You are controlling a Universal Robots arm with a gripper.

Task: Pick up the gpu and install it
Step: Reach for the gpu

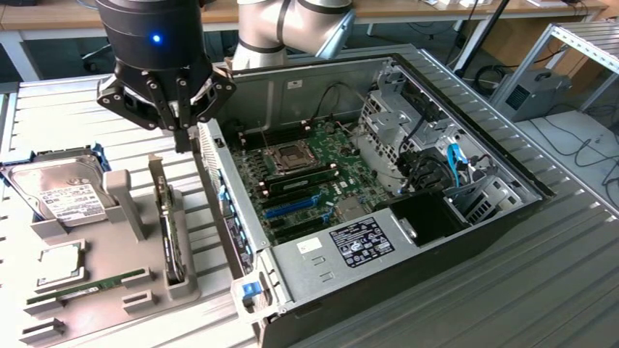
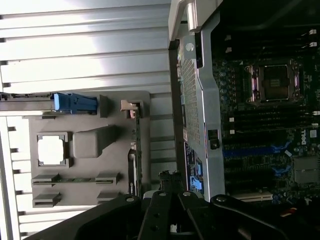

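One pincer [image 1: 182, 141], fingers together and empty, hangs over the case [image 1: 228, 212] wall. The gpu [image 1: 171, 239] stands on edge in the grey tray [image 1: 97, 290], well apart from the drive [image 1: 63, 196]. It looks stiff, light and fragile: grip its top edge, I'd say.

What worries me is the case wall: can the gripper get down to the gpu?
Probably yes: the gpu stands on edge in the tray, top edge uncovered, apart from the case wall. The gripper hangs above, shut.
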